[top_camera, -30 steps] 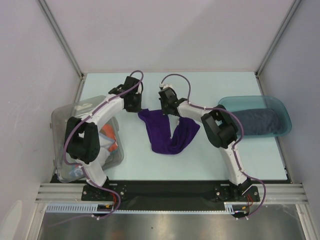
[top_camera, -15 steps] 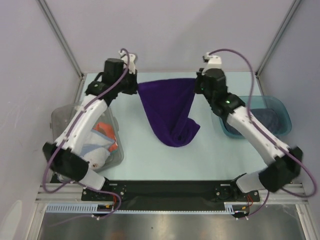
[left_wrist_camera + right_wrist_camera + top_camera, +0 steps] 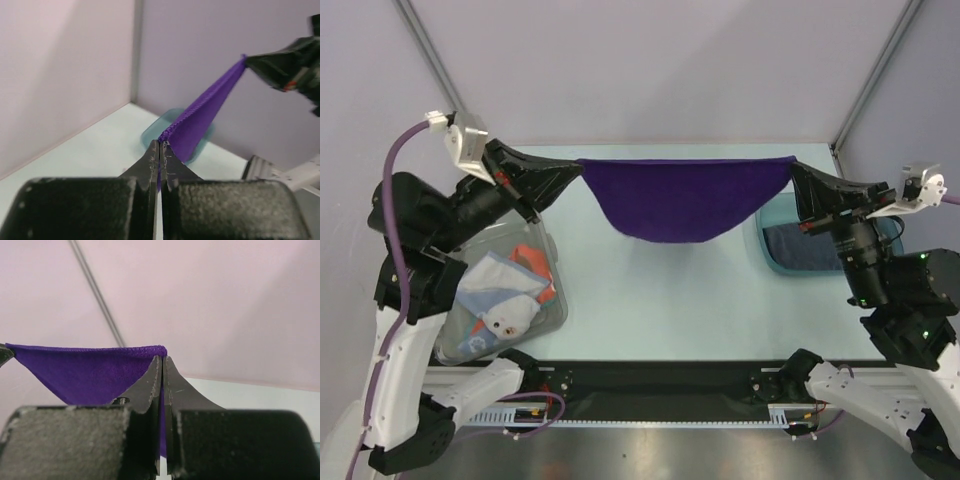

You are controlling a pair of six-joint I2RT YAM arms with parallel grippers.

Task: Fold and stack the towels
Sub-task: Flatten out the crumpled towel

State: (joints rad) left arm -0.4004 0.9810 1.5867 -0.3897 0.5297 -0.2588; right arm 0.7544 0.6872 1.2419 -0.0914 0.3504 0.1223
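A purple towel (image 3: 685, 198) hangs stretched in the air over the back of the table, its top edge taut and its lower edge sagging in a curve. My left gripper (image 3: 578, 168) is shut on its left corner and my right gripper (image 3: 794, 166) is shut on its right corner. In the left wrist view the purple towel (image 3: 200, 117) runs from my closed left gripper (image 3: 161, 144) up to the right gripper's black fingers (image 3: 272, 62). In the right wrist view the purple towel (image 3: 82, 372) spreads left from my closed right gripper (image 3: 161, 359). A dark navy towel (image 3: 800, 245) lies in the teal tray (image 3: 772, 262).
A clear plastic bin (image 3: 548, 312) at the left holds more towels, light blue with white print (image 3: 500, 300) and orange (image 3: 535, 263). The teal tray stands at the right under my right arm. Grey walls close in the back and both sides.
Both arms have risen and swung apart, pulling the purple towel off the table from a crumpled heap into a wide, taut sheet held in the air.
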